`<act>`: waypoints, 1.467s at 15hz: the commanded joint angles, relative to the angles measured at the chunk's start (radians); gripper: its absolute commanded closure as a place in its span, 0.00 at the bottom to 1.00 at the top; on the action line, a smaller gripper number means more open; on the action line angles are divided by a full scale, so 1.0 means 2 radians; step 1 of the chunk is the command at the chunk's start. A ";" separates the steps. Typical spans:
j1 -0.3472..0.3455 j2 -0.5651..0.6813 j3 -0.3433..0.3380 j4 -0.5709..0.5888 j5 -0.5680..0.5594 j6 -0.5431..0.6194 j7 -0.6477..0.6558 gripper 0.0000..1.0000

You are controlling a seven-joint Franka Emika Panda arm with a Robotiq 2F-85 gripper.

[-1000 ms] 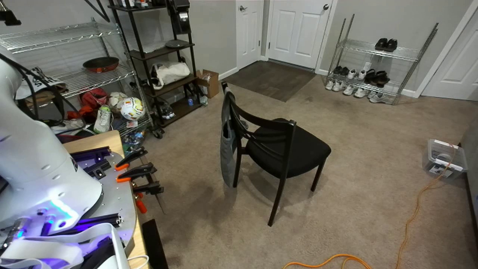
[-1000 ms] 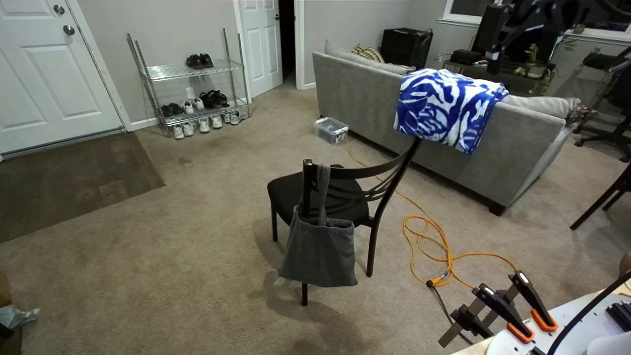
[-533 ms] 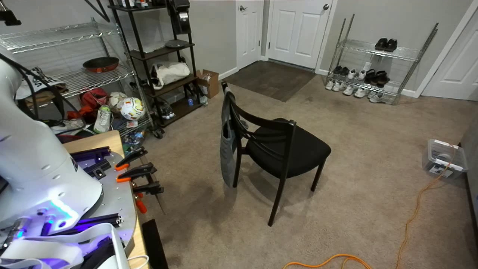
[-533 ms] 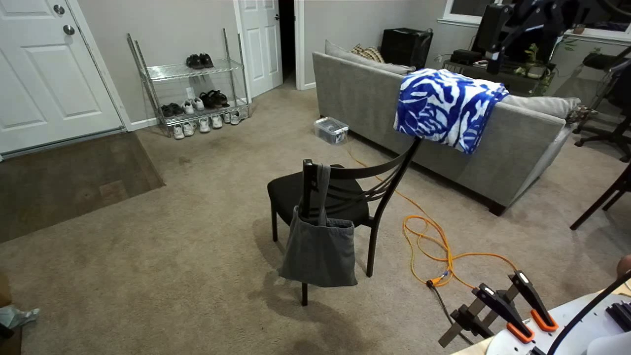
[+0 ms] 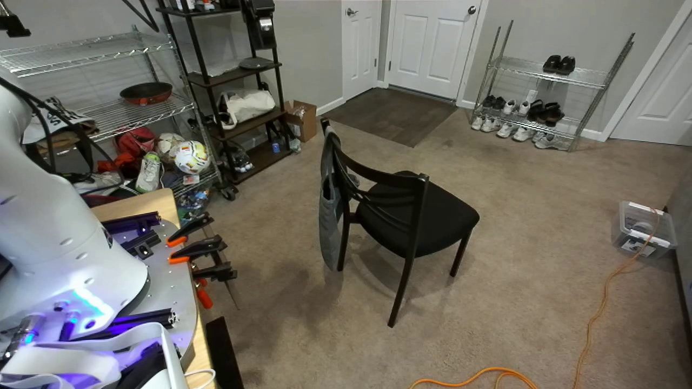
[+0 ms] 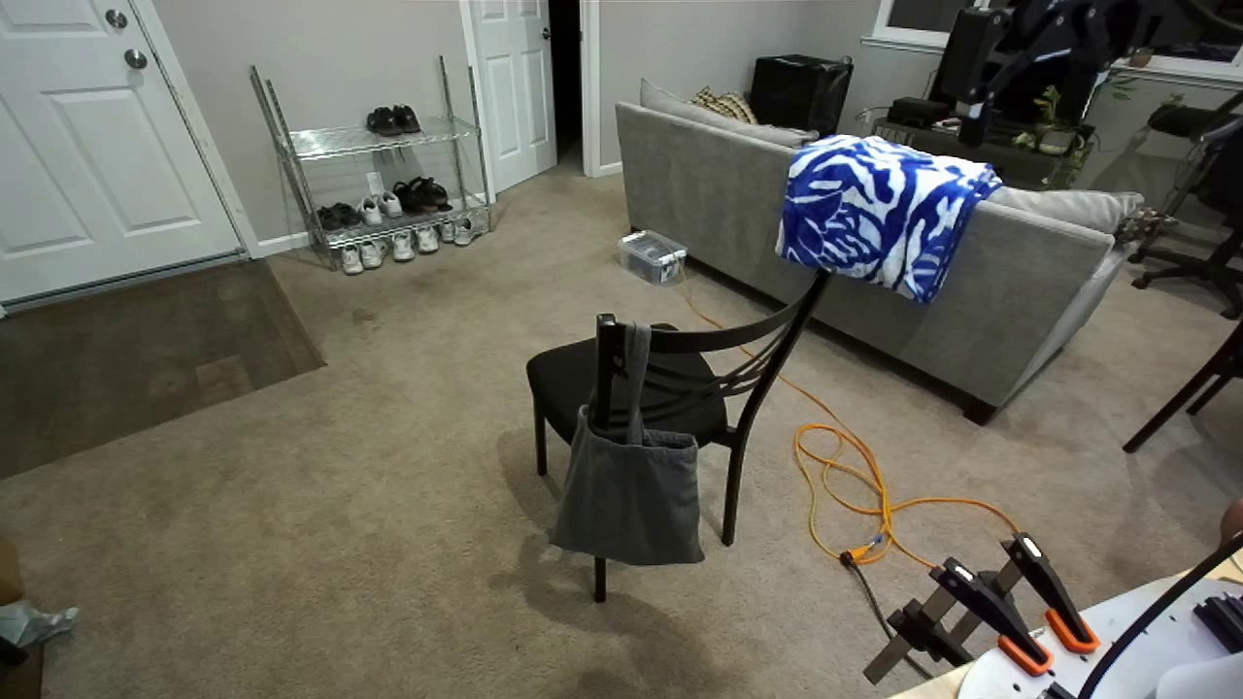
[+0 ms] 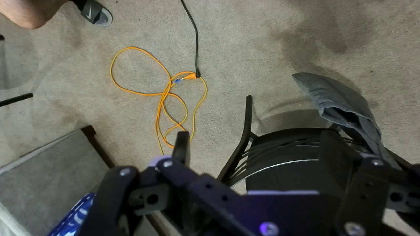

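Note:
In the wrist view my gripper stands open, its dark fingers wide apart and nothing held between them. High at the upper right of an exterior view, part of the gripper shows dark, above and beyond the chair. Below it in the wrist view is the black chair, partly hidden by the gripper. From one corner of the chair's back hangs a grey cloth bag, seen in all views. A blue and white blanket is draped over the back of the grey sofa.
An orange cord lies looped on the carpet. Someone's foot in a slide sandal is at the wrist view's top left. Clamps grip the table edge by the arm's base. A clear plastic box stands by the sofa.
The arm, gripper, chair, bag and blanket keep their places. Only a bit of bare skin at the right edge of an exterior view shifts slightly.

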 commanded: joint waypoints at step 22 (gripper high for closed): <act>0.093 0.235 0.017 0.207 -0.221 0.096 -0.100 0.00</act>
